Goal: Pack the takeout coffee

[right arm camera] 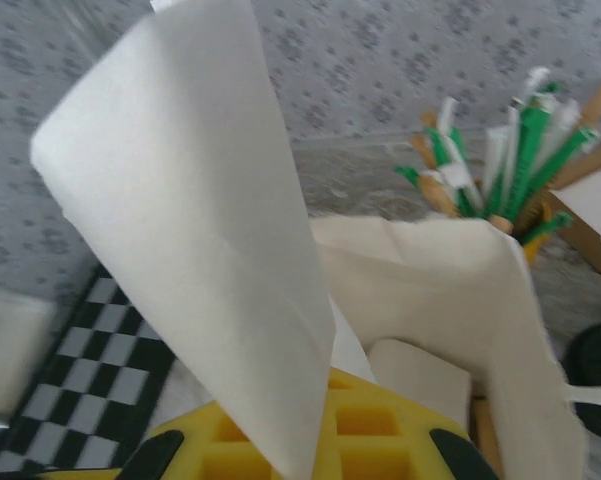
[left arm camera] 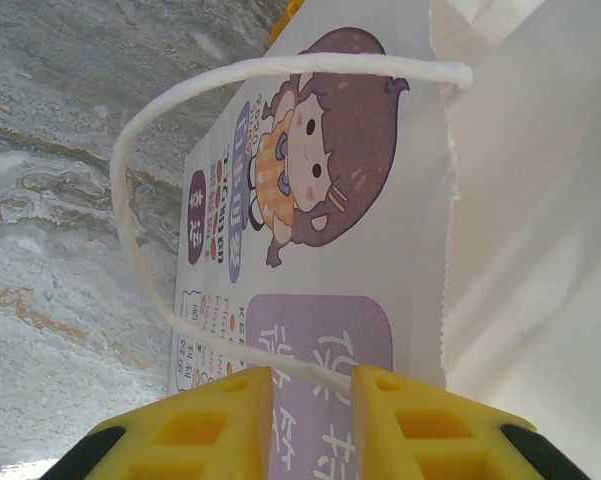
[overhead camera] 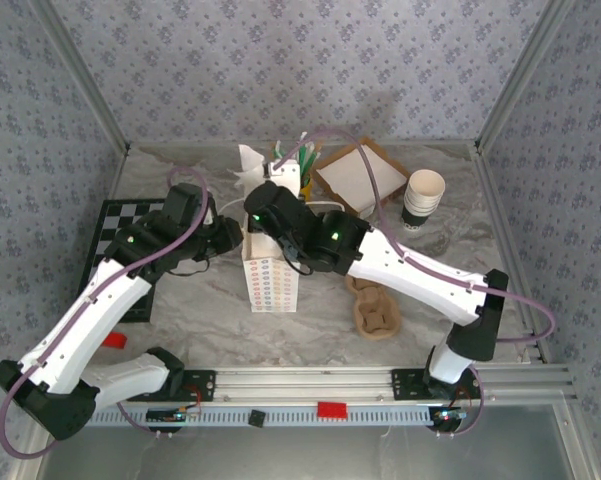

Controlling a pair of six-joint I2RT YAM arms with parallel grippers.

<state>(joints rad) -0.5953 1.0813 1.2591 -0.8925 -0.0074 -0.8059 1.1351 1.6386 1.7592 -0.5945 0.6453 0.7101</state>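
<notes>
The bag [overhead camera: 270, 280], white paper printed with a cartoon girl and coloured dots, stands upright mid table [overhead camera: 200, 310]. The left gripper [left arm camera: 312, 420] is narrowly parted around its handle [left arm camera: 130, 200]. The right gripper [right arm camera: 315, 445] is clamped on a white flap [right arm camera: 200, 200], seemingly a loose paper sheet.

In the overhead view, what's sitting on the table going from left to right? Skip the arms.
checkerboard → bag → cup carrier → cups
</notes>
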